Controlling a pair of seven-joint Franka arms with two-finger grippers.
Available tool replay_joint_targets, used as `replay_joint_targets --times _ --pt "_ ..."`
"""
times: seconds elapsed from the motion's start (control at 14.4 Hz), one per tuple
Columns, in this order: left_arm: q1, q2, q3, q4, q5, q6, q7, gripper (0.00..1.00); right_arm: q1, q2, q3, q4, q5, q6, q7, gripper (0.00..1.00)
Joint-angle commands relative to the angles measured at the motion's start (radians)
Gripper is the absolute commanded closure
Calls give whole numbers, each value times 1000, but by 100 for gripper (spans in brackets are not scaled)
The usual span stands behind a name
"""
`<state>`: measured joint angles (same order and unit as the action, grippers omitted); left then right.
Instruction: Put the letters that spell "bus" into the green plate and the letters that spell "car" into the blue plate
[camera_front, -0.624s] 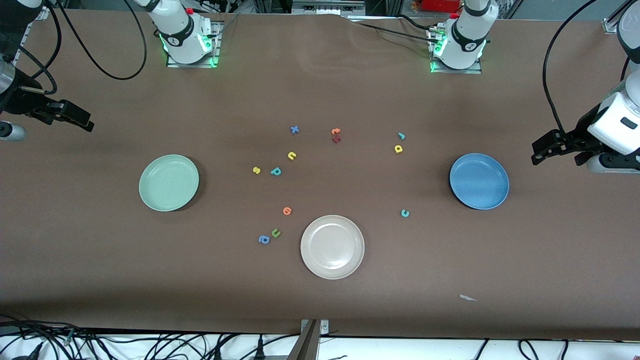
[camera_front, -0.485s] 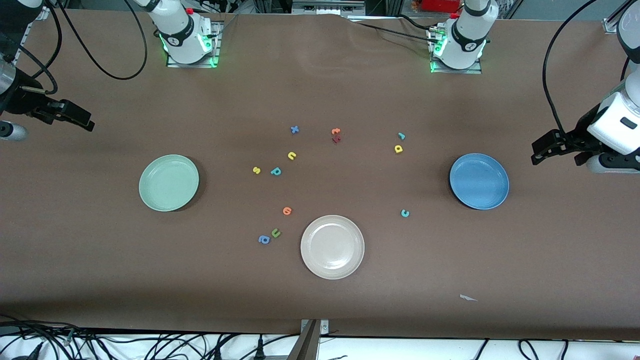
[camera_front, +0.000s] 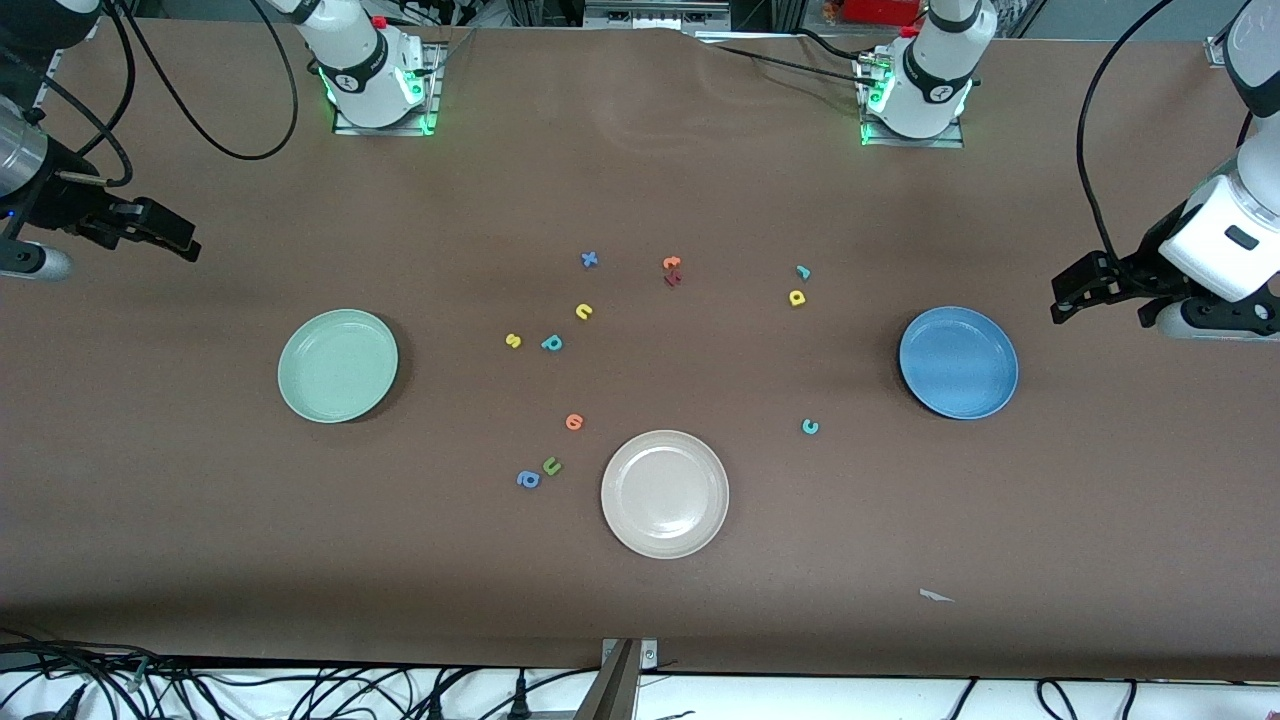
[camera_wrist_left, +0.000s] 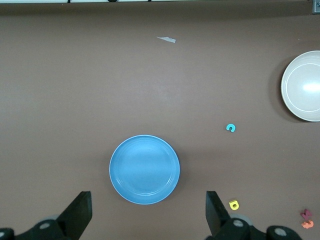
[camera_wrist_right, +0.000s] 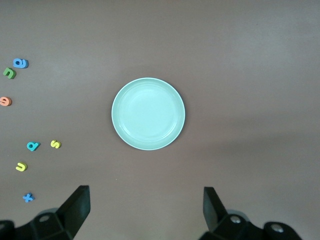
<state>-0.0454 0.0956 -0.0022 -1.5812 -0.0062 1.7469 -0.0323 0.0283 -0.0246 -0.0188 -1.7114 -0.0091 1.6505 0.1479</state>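
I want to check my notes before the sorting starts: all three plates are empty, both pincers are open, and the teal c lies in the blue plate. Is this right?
One detail is wrong. The teal c is not in the blue plate; it lies on the table beside it, toward the beige plate, as the front view shows. The green plate is empty as well, and the left pincer and right pincer are open.

No printed text, label or brand legible on any surface. Only readable characters are the small foam letters themselves on the brown table (camera_front: 900, 560): yellow s (camera_front: 513, 341), yellow u (camera_front: 584, 311), blue x (camera_front: 589, 260), teal c (camera_front: 810, 427).
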Motion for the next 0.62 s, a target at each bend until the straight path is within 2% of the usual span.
replay_joint_targets --times 0.0,0.55 --pt "7 -7 -2 10 5 -23 14 0 1 0 0 21 6 -24 -13 0" --pt "13 -4 1 10 5 -23 20 0 1 -2 0 21 8 -28 -16 0"
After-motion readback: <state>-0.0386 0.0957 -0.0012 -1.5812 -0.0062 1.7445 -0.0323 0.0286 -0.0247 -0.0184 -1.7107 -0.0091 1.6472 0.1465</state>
